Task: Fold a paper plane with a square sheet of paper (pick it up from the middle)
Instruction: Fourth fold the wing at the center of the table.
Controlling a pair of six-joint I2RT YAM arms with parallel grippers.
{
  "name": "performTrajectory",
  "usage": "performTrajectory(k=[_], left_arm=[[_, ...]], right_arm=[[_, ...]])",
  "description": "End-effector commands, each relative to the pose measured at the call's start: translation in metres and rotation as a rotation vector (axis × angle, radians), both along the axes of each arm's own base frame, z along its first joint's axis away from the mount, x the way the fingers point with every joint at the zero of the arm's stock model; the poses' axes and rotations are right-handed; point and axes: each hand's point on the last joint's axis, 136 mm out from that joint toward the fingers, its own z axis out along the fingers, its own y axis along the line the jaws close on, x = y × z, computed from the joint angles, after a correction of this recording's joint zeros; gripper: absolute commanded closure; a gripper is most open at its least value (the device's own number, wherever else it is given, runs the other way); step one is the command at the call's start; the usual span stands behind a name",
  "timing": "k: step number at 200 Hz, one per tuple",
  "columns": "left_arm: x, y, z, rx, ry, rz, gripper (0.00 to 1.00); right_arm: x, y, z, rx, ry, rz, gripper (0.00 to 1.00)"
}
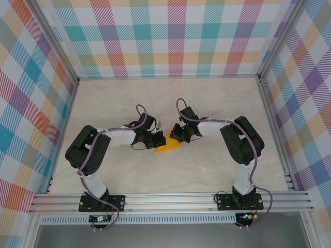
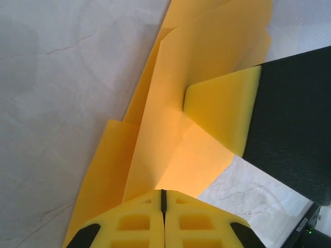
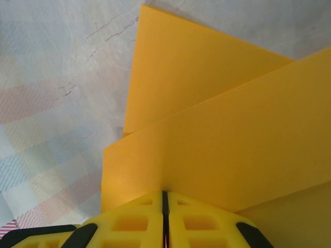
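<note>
The orange-yellow square sheet of paper [image 1: 166, 146] is folded into overlapping creased layers and sits between the two arms at the table's middle. My left gripper [image 1: 159, 138] meets it from the left and my right gripper [image 1: 174, 135] from the right. In the left wrist view the paper [image 2: 170, 119] runs up from my left gripper [image 2: 164, 192], whose jaws are shut on a crease. The right gripper's yellow pad [image 2: 222, 111] presses the paper's right side there. In the right wrist view my right gripper [image 3: 164, 194] is shut on a fold of the paper [image 3: 217, 139].
The pale marble-patterned table [image 1: 129, 98] has checked walls on three sides. An aluminium rail [image 1: 165, 199] carrying both arm bases runs along the near edge.
</note>
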Motion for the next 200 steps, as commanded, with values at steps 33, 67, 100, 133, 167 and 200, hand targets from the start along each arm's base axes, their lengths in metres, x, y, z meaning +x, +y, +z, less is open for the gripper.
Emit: performTrajectory(k=[33, 67, 100, 133, 167, 200], left_arm=[[-0.013, -0.001, -0.002, 0.002, 0.029, -0.038, 0.94], [-0.015, 0.015, -0.009, 0.089, 0.019, -0.036, 0.94], [-0.017, 0.027, -0.019, 0.165, 0.019, -0.027, 0.94], [-0.014, 0.033, -0.015, 0.195, -0.004, -0.015, 0.95], [-0.015, 0.019, 0.005, 0.106, -0.034, -0.051, 0.92], [-0.02, 0.004, 0.022, 0.036, -0.073, -0.109, 0.86]], right_arm=[[-0.02, -0.029, -0.048, -0.156, 0.115, -0.044, 0.93], [-0.021, -0.03, -0.049, -0.161, 0.118, -0.046, 0.93], [-0.022, -0.031, -0.051, -0.166, 0.123, -0.045, 0.93], [-0.023, -0.032, -0.052, -0.17, 0.127, -0.046, 0.93], [-0.023, -0.032, -0.052, -0.171, 0.128, -0.044, 0.93], [-0.022, -0.031, -0.052, -0.169, 0.125, -0.046, 0.93]])
